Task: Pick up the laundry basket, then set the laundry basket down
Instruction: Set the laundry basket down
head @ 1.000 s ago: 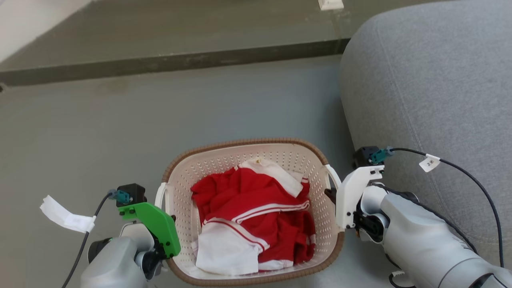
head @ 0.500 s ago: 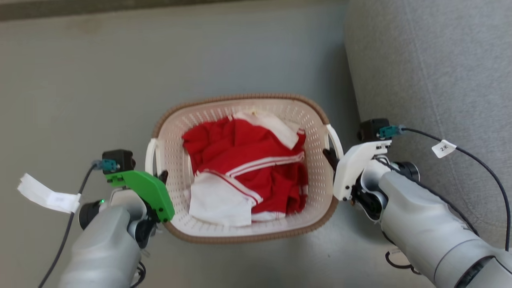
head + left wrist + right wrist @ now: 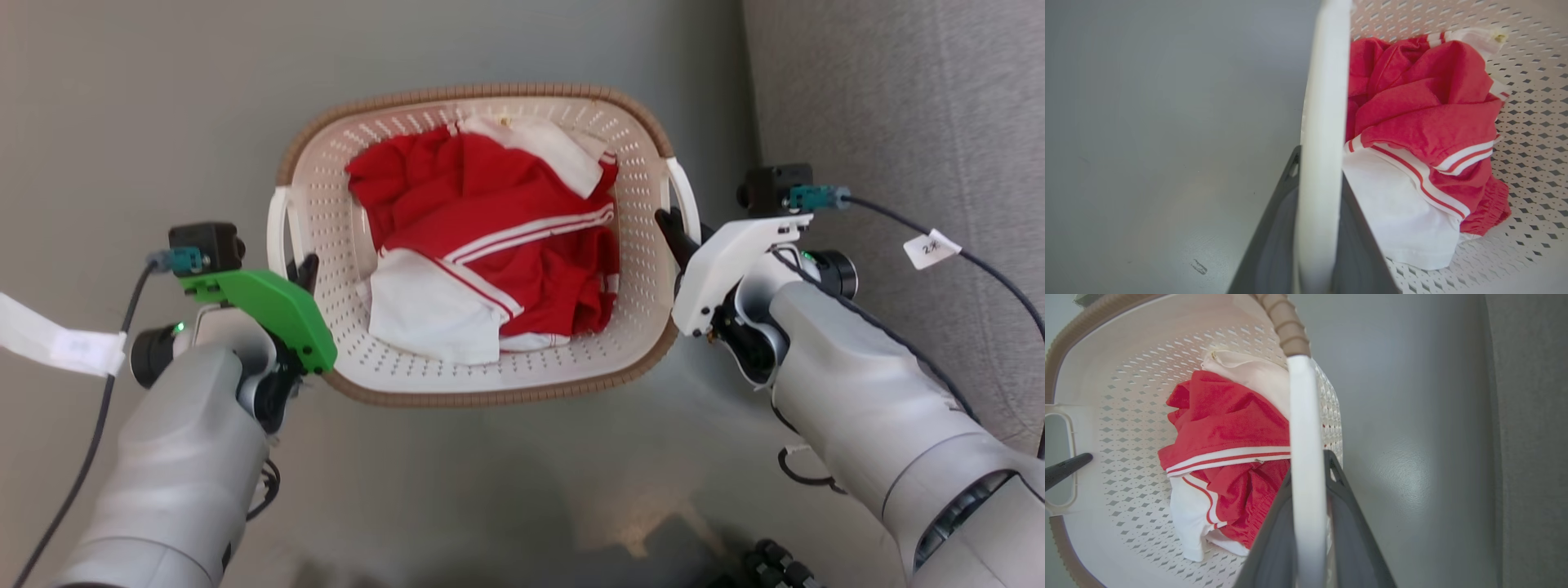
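Head view: laundry basket (image 3: 482,88) gripped at both sides.
Its white handles (image 3: 277,224) sit pinched tight in the left gripper (image 3: 304,273) and right gripper (image 3: 671,229); red-and-white clothes (image 3: 490,212) lie inside.

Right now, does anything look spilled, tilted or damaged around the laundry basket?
Nothing stands out. The laundry basket looks level and intact. The left gripper and right gripper are each closed on one of its side handles, and the crumpled red and white clothes lie wholly inside it.
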